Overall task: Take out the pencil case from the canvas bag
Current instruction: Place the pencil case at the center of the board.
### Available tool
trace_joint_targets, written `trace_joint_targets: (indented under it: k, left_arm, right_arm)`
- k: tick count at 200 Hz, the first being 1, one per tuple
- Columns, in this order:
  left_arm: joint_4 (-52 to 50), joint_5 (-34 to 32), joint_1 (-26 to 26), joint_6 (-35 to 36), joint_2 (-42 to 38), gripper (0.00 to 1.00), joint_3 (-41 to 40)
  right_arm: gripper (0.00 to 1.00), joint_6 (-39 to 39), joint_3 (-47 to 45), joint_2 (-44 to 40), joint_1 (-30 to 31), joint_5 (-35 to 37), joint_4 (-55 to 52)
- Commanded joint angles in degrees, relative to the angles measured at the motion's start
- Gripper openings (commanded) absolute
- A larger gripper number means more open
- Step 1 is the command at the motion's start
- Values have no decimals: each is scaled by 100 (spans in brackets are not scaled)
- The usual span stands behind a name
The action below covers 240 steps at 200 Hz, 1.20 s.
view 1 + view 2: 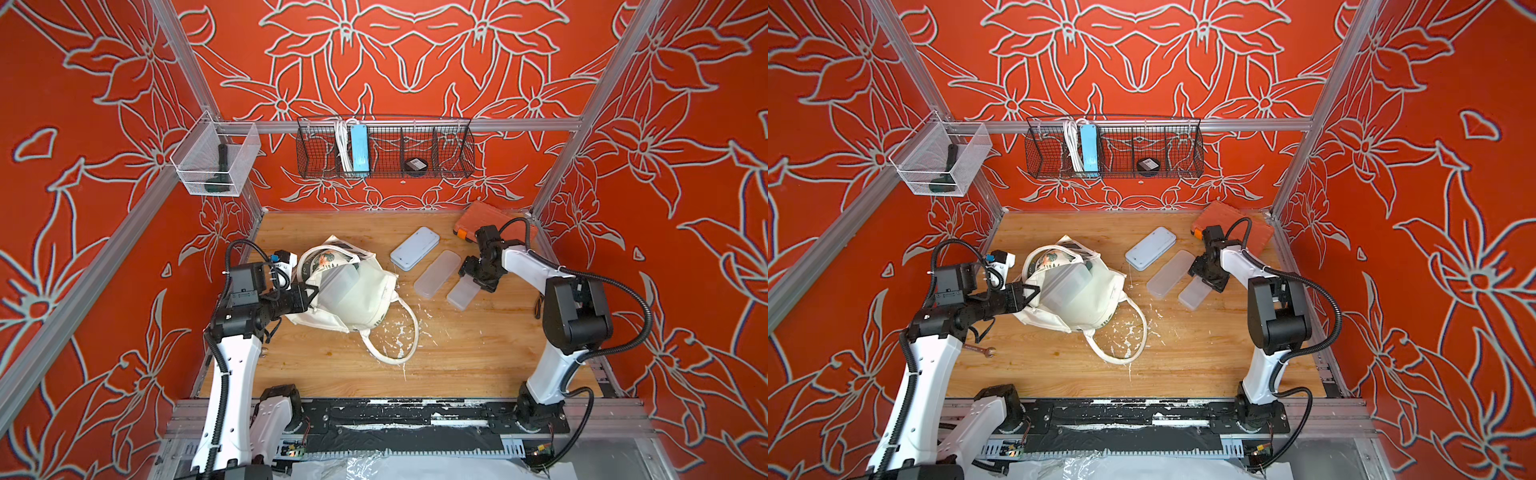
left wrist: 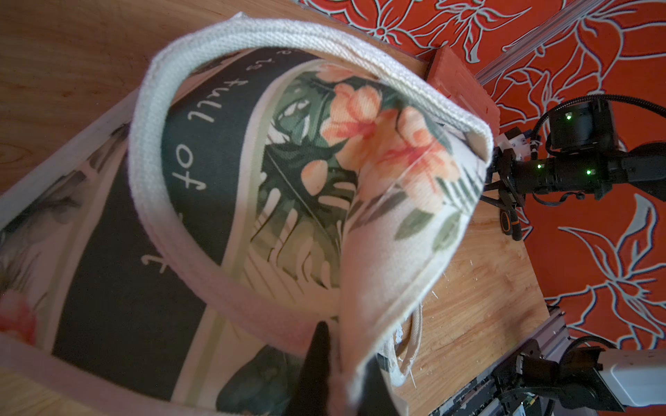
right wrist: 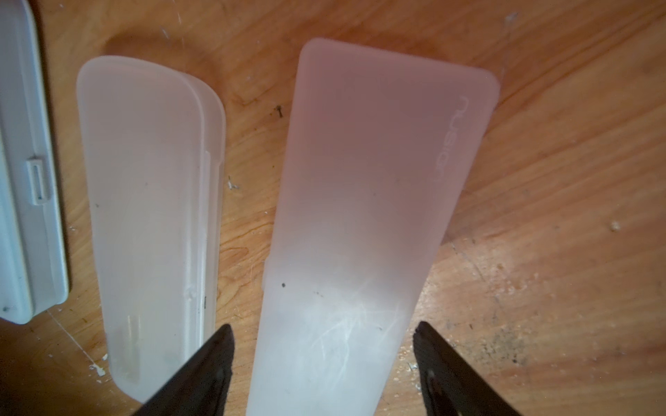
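Observation:
The canvas bag (image 1: pixel 353 299) lies crumpled at the table's middle left, its dark floral panel (image 2: pixel 288 151) turned up. My left gripper (image 1: pixel 309 293) is shut on the cloth of the bag's rim (image 2: pixel 364 324), and a frosted pencil case (image 1: pixel 338 286) shows inside the mouth in both top views (image 1: pixel 1065 282). My right gripper (image 1: pixel 473 282) stands open at the right, over another frosted pencil case (image 3: pixel 360 216) lying on the wood. Its fingertips (image 3: pixel 220 342) stand clear of that case's two long sides.
A second frosted case (image 1: pixel 436 274) and a light blue case (image 1: pixel 414 248) lie beside the right gripper. An orange box (image 1: pixel 494 218) sits at the back right corner. A wire basket (image 1: pixel 384 149) and a clear bin (image 1: pixel 216 160) hang on the walls. A wrench (image 1: pixel 980 351) lies by the left arm.

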Motion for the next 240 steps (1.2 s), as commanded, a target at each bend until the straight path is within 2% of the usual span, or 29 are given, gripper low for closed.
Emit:
trace_joint_targets:
  k: [1, 75, 131, 240]
  left_arm:
    - [-8, 8, 51, 53, -53, 0, -48]
    - [-13, -10, 63, 72, -5, 0, -49]
    - [52, -89, 73, 81, -97, 0, -96]
    - [149, 120, 204, 290, -120, 0, -235]
  right_arm:
    - [80, -74, 67, 32, -38, 48, -69]
    - [89, -25, -370, -344, -34, -18, 154]
    - [98, 43, -756, -950, -29, 53, 180]
    - [98, 304, -1383, -2465, -11, -79, 208]
